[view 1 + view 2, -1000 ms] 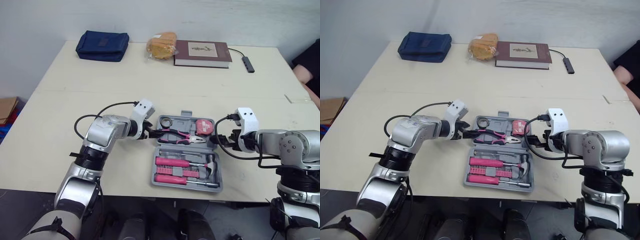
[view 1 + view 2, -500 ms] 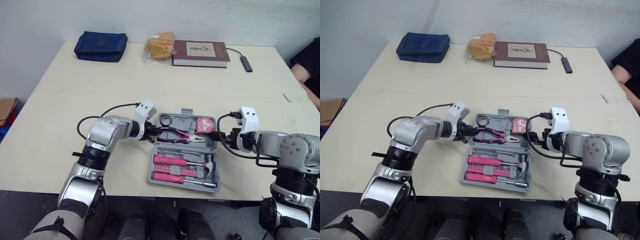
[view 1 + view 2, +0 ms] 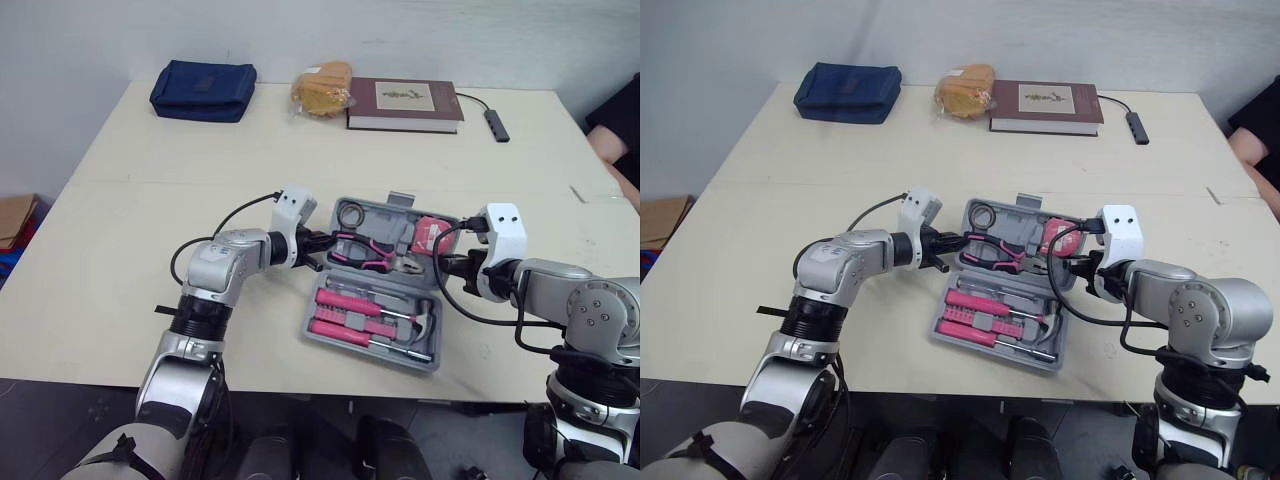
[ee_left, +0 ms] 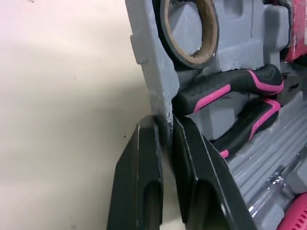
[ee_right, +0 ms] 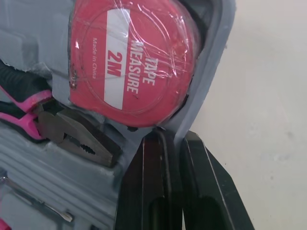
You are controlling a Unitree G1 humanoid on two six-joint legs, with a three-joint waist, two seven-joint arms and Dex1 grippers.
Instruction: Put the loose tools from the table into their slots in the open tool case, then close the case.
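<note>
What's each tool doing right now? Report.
Left tool: shut on the case lid, left edge.
Right tool: shut on the case lid, right edge.

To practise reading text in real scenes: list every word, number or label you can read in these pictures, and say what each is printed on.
"TAPE MEASURE": on the red tape measure in the tool case.
"2M": on the white stripe of the same tape measure.
"Made in China": small print on that stripe.
The label on the cover of the book is too small to read.

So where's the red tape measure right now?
In the head views, the tape measure sits at the right end of the tool case lid, beside the pliers, next to the right gripper.
</note>
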